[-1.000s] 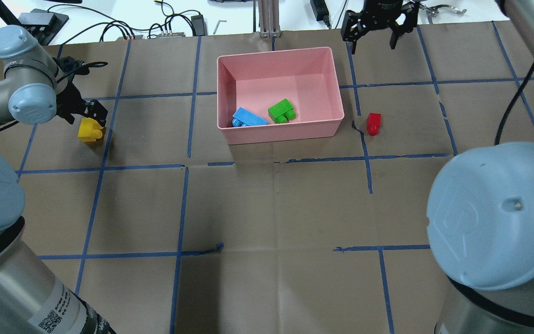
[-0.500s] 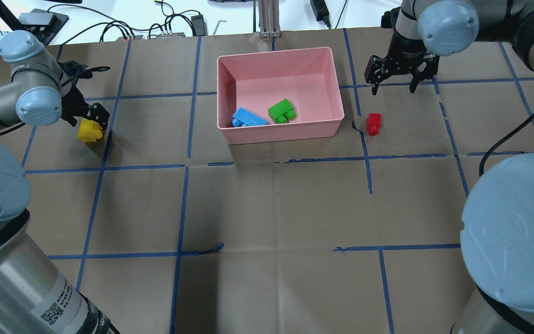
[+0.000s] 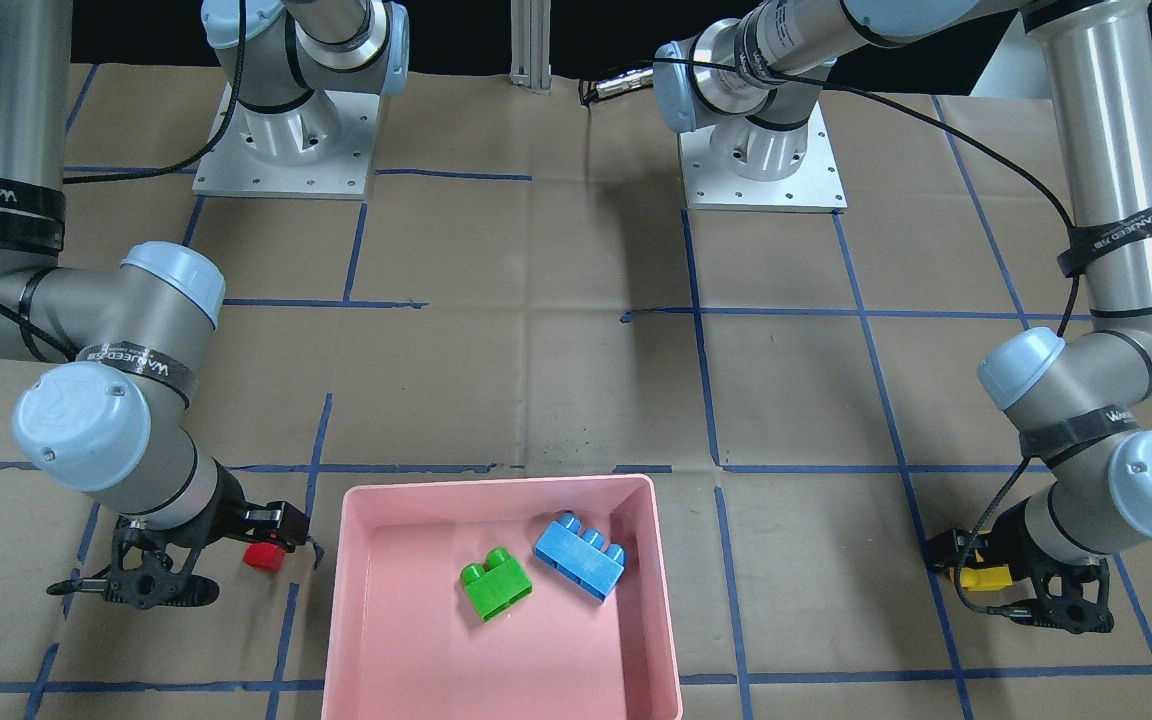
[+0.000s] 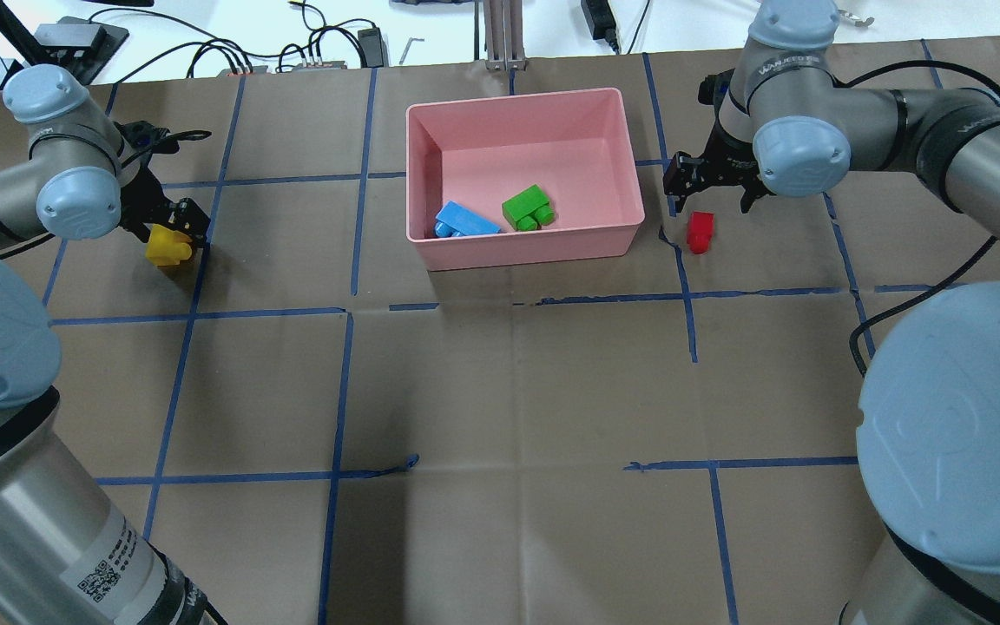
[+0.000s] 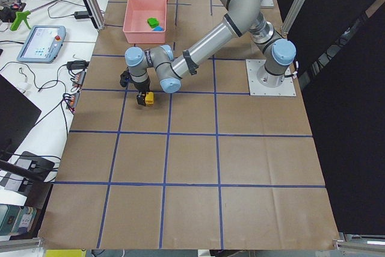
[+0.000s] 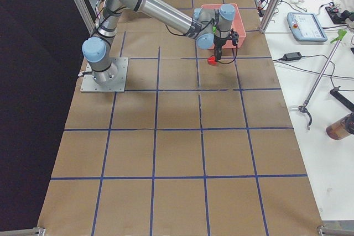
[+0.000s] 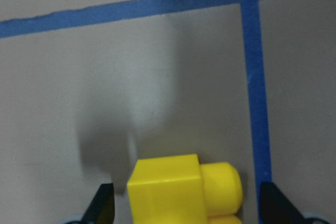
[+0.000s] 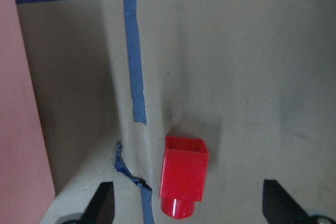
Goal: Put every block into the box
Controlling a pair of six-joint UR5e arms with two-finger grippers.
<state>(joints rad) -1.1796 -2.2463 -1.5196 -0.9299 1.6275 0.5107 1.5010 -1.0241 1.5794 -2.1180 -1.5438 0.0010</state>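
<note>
Table [image 4: 500, 391] under brown paper, marked off by a grid of blue tape. Toward the middle of its far edge, pink box [image 4: 535, 244], open side up. Holds two blocks in the half nearer the robot.

Left arm [image 4: 66, 201] stretched toward the far left corner; right arm [image 4: 882, 117] bent in toward the far edge, just right of the box.

Left gripper [image 7: 188, 208] low over the paper, jaws spread wide, one finger on each side of the yellow block with a gap on both sides. Grips nothing.

Right gripper [image 4: 710, 193] over the red block, jaws spread wide as well, nothing between them but air and the block's stud end below.

Blue block [image 4: 465, 220], longest of the four, in the box on its left side. Green block [image 4: 527, 208] just beside it, toward the box's middle.

Yellow block [image 4: 167, 246] on the paper near the far left corner, well apart from the box.

Red block [image 4: 700, 231], smallest, on the paper just right of the box, beside a tape line, not touching the wall.
</note>
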